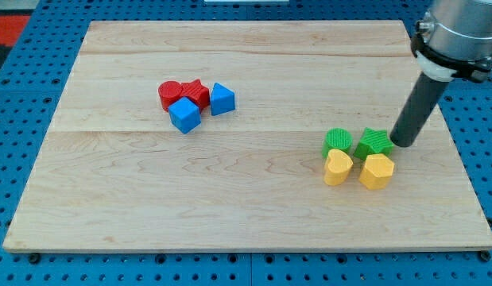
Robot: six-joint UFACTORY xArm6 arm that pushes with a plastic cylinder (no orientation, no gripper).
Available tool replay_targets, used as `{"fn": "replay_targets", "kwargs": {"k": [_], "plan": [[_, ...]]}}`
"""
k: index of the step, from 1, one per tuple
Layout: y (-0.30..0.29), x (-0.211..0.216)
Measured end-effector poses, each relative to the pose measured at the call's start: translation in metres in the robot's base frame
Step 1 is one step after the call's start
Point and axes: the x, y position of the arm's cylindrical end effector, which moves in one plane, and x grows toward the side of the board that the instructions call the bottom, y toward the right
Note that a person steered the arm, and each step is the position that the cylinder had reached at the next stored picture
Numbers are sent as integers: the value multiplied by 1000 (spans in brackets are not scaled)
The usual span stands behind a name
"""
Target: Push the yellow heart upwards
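Note:
The yellow heart [337, 168] lies on the wooden board [246, 191] at the view's right, just below a green round block [338, 141]. A yellow hexagon-like block [376, 171] sits to its right, below a green star-like block [374, 143]. These blocks touch or nearly touch in a tight cluster. My tip [404, 143] rests on the board just right of the green star-like block, up and to the right of the yellow heart.
A second cluster lies at the view's upper left of centre: a red round block [169, 94], a red star-like block [196, 93], a blue cube [184, 115] and a blue block [222, 98]. The board's right edge runs close to my rod.

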Motion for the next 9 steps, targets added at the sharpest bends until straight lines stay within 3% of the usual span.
{"fn": "replay_targets", "kwargs": {"k": [2,3,4,5,7,9], "plan": [[-35,8],[24,14],[51,51],[43,81],[-25,57],[-28,62]]}}
